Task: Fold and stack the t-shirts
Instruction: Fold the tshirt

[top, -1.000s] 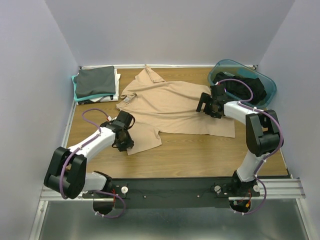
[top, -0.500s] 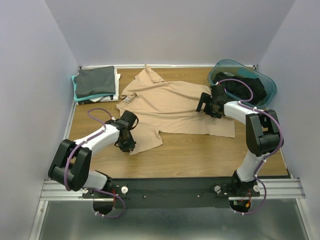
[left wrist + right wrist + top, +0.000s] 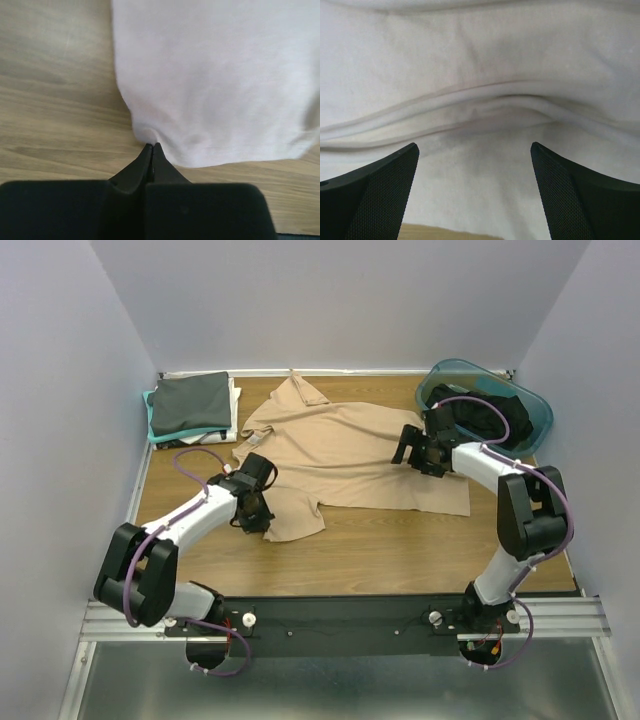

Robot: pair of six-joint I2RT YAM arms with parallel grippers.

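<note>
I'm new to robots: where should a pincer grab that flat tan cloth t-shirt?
The tan cloth t-shirt lies spread flat, so probably pinch an edge, like its near sleeve hem, coming in low from the wooden table beside it.

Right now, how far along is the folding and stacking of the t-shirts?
Done: a folded stack, dark grey on top, lies in the far left corner. In hand: the tan t-shirt lies spread flat; the left gripper is shut on its sleeve corner, and the right gripper hangs open over its other side. Left: all folds of this shirt, plus the black clothing in the teal tub.
</note>
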